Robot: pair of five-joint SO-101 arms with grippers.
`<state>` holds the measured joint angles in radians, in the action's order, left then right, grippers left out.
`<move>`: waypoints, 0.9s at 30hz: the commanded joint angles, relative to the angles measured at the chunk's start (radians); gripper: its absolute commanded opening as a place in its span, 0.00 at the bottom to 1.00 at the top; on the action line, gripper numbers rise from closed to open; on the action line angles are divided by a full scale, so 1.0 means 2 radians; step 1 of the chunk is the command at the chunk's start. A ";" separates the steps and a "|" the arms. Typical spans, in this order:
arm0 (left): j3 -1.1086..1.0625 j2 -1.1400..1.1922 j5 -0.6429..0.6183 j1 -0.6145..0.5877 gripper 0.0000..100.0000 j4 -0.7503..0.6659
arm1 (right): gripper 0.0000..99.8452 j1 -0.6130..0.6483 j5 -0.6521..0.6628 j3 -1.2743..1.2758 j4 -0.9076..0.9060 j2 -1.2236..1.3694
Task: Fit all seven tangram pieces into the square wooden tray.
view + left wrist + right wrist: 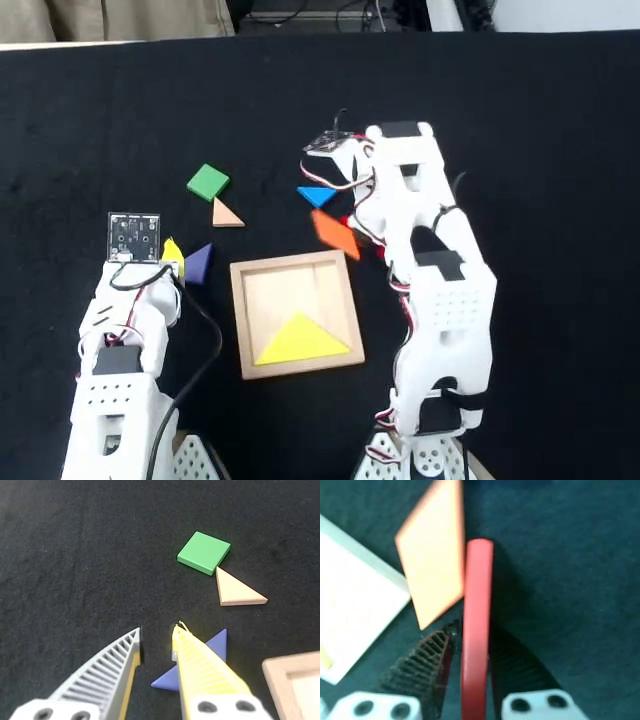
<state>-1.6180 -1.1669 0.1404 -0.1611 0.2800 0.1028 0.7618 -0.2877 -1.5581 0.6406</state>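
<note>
Item 1, lower left of the high view: my left gripper (172, 258), jaws spread with nothing between them, one tip over the dark cloth just beside the indigo triangle (198, 263). Item 2, up and right of that: green square (208, 182), with the tan triangle (226, 214) touching its corner; both lie flat and loose on the cloth. Item 3, centre: the square wooden tray (290, 262), holding one piece so far, the big yellow triangle (300, 342), which lies along the tray's lower edge with its point towards the middle. Item 4, above the tray's upper right corner: light blue triangle (317, 196), and below it the orange piece (334, 231), flat on the cloth just outside the tray. Item 5, right of centre: my right gripper (472, 630), jaws pinching the red piece (476, 605), which stands on edge between them, close beside the orange piece; its outline I cannot tell edge-on. Handling note, as I judge it: carry the red piece over the bare wood clear of the orange one, tilt it flat before letting go, and line a straight side up with a tray wall so it seats beside the yellow triangle, not on top of it. Risk: it could catch on the rim.
</note>
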 commanded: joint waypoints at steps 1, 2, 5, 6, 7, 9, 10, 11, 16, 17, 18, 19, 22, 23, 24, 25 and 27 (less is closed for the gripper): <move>0.003 -0.005 0.005 0.004 0.12 -0.012 | 0.04 0.004 0.005 -0.060 -0.066 -0.047; 0.003 -0.005 0.005 0.004 0.12 -0.012 | 0.02 0.006 0.005 -0.068 -0.081 -0.060; 0.003 -0.005 0.005 0.004 0.12 -0.012 | 0.01 0.007 -0.004 -0.075 -0.104 -0.112; 0.003 -0.005 0.005 0.004 0.12 -0.012 | 0.01 0.006 -0.017 -0.070 -0.104 -0.135; 0.003 -0.005 0.005 0.004 0.12 -0.012 | 0.01 0.005 -0.032 -0.061 -0.104 -0.160; 0.003 -0.005 0.005 0.004 0.12 -0.012 | 0.01 0.011 -0.061 -0.030 -0.104 -0.211; 0.003 -0.005 0.005 0.004 0.12 -0.012 | 0.01 0.020 -0.080 -0.012 -0.104 -0.237; 0.003 -0.005 0.005 0.003 0.12 -0.012 | 0.01 0.028 -0.099 0.009 -0.104 -0.263; 0.003 -0.005 0.002 0.000 0.12 -0.011 | 0.01 0.091 -0.238 0.135 -0.068 -0.377; 0.003 -0.005 0.001 0.000 0.12 -0.011 | 0.01 0.104 -0.275 0.162 -0.051 -0.395; 0.003 -0.005 0.001 0.000 0.12 -0.011 | 0.01 0.116 -0.313 0.191 -0.027 -0.410; 0.003 -0.005 0.001 0.000 0.12 -0.011 | 0.01 0.127 -0.345 0.219 0.001 -0.422; 0.003 -0.005 0.001 -0.001 0.12 -0.010 | 0.01 0.150 -0.410 0.284 0.080 -0.442; 0.003 -0.005 0.001 -0.001 0.12 -0.010 | 0.01 0.160 -0.425 0.302 0.104 -0.442; 0.003 -0.005 0.001 -0.001 0.12 -0.010 | 0.01 0.175 -0.440 0.319 0.128 -0.441; 0.003 -0.005 0.001 -0.001 0.12 -0.010 | 0.01 0.193 -0.449 0.335 0.149 -0.439; 0.003 -0.005 0.001 -0.001 0.12 -0.010 | 0.01 0.232 -0.455 0.361 0.183 -0.435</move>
<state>-1.6180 -1.1669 0.1404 -0.1611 0.2800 0.4664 -0.1112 0.3874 -1.2988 -0.1956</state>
